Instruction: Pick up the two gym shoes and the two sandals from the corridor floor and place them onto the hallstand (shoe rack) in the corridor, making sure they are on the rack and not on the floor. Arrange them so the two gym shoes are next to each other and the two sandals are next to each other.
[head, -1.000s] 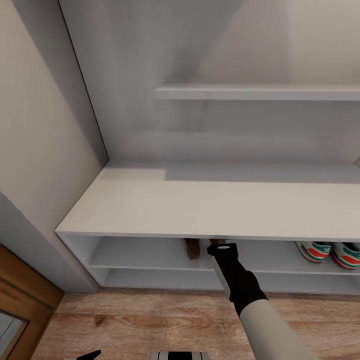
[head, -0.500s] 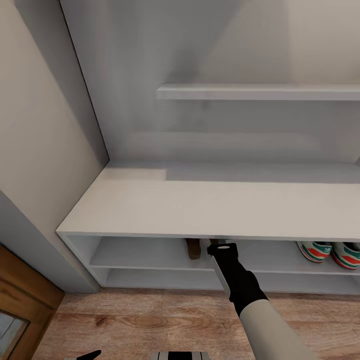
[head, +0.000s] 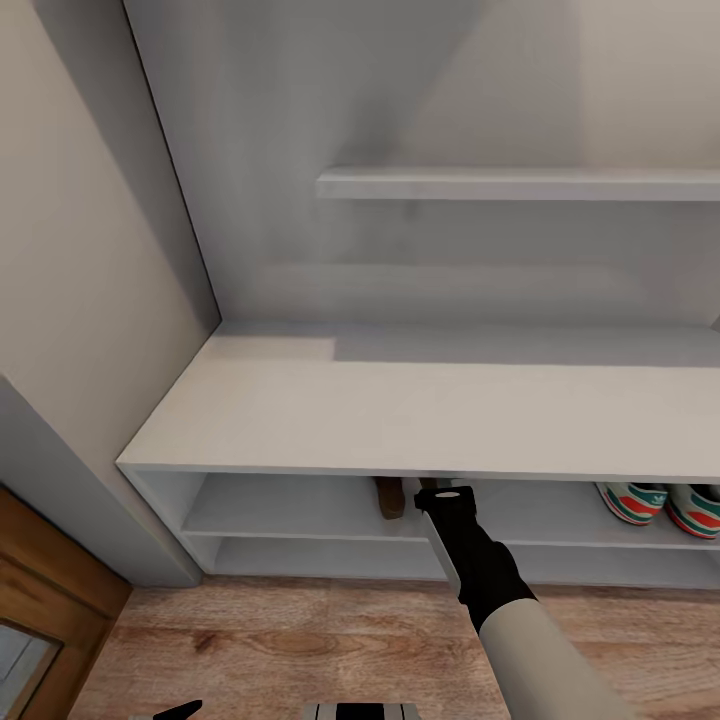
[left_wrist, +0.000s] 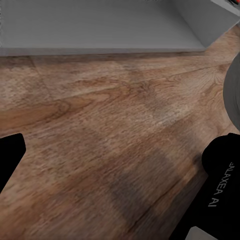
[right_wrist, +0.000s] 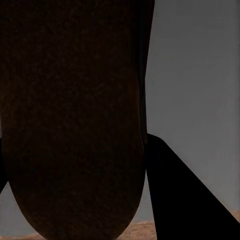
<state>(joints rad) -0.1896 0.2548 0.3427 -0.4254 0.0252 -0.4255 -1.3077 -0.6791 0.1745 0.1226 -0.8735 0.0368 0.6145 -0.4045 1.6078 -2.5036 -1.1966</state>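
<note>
The pale grey hallstand (head: 420, 410) stands before me on the wood corridor floor (head: 300, 640). Both gym shoes (head: 630, 501) (head: 695, 508) sit side by side on its upper open shelf at the right. A dark brown sandal (head: 389, 497) rests on the same shelf near the middle. My right arm (head: 480, 565) reaches into that bay just right of it, its fingers hidden under the flat top. In the right wrist view my right gripper (right_wrist: 75, 145) is shut on the second sandal (right_wrist: 75, 90). My left gripper (left_wrist: 117, 150) hangs open over bare floor.
A beige wall (head: 70, 300) closes the hallstand's left end, and a wooden door edge (head: 50, 600) sits low at the left. A floating shelf (head: 520, 184) juts from the back panel above the flat top. The lower shelf bay (head: 300, 558) holds nothing.
The whole head view has drifted a few pixels, so the camera moved slightly. My right arm and the shoes keep their places.
</note>
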